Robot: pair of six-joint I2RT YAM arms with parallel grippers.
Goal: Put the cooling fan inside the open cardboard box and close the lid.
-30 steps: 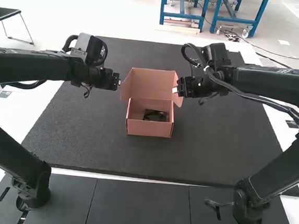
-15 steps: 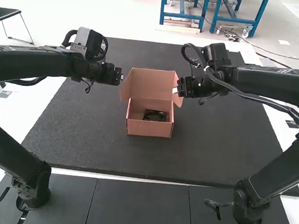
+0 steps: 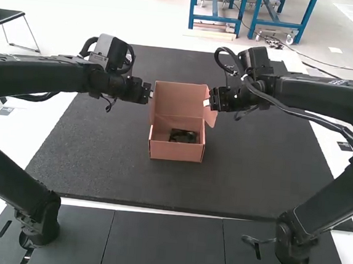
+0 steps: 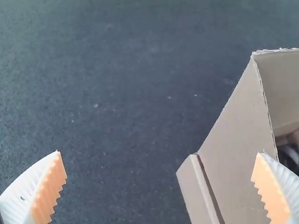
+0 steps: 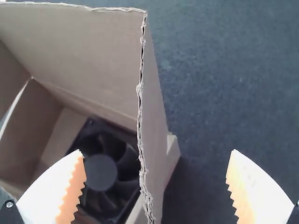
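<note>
The open cardboard box (image 3: 176,145) stands mid-mat with its lid (image 3: 179,100) upright at the back. The black cooling fan (image 3: 183,135) lies inside it, and its blades (image 5: 102,173) are seen down in the box in the right wrist view. My left gripper (image 3: 147,95) is open at the lid's left edge, with the lid's side flap (image 4: 236,163) between its orange pads (image 4: 49,187). My right gripper (image 3: 210,101) is open at the lid's right edge, whose rim (image 5: 142,121) runs between its fingers (image 5: 245,185).
A black mat (image 3: 100,156) covers the table, with bare mat on all sides of the box. White table surface (image 3: 16,124) borders the mat left and right.
My left gripper has moved right to the lid's left edge, and the lid's left flap has swung inward. The right gripper has barely shifted.
</note>
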